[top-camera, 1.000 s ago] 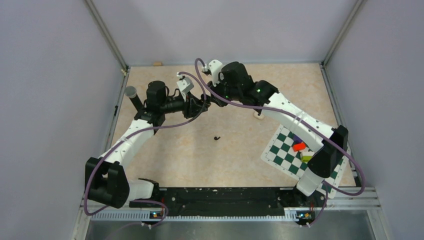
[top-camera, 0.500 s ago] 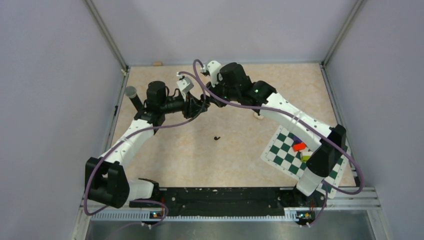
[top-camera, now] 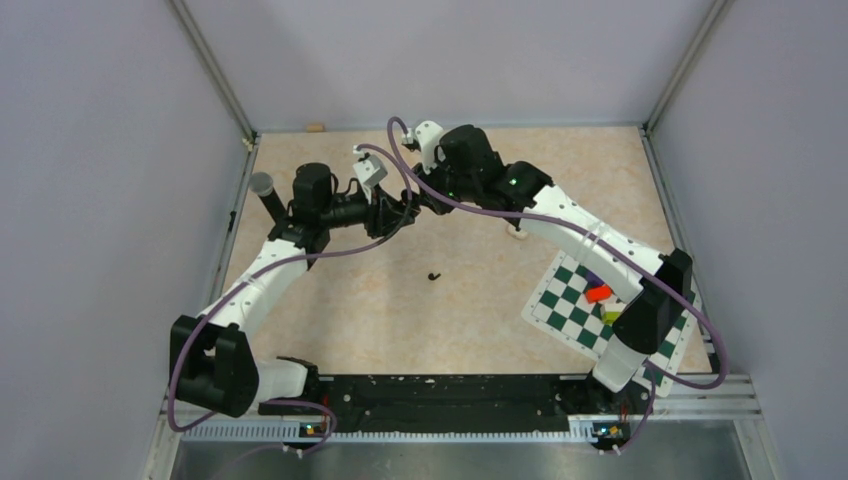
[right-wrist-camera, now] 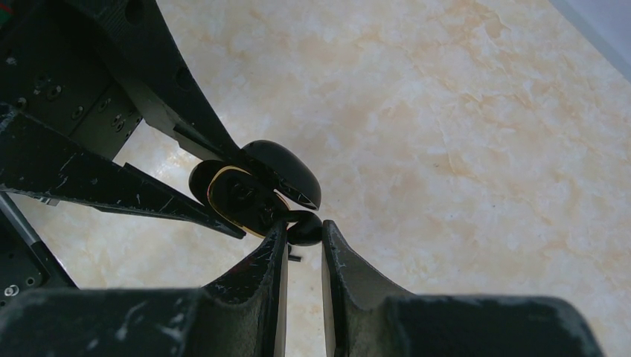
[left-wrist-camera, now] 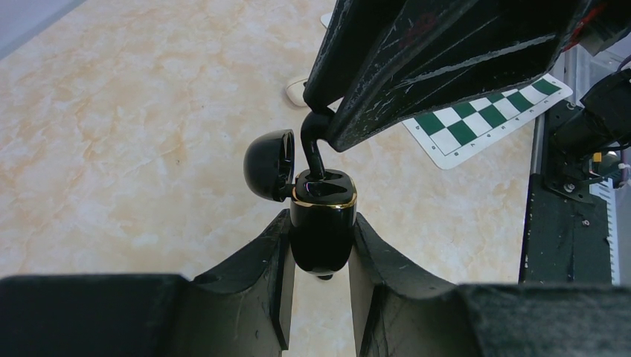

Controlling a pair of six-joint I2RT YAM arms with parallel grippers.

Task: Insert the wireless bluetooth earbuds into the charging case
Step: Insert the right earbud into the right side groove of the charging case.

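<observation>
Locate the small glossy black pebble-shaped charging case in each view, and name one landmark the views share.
Top external: upper centre, where left gripper and right gripper meet; too small to make out.
Left wrist: charging case at centre, clamped by the left gripper, lid open.
Right wrist: left of centre, gold-rimmed opening showing.
Shared landmark: the beige marbled tabletop.
</observation>
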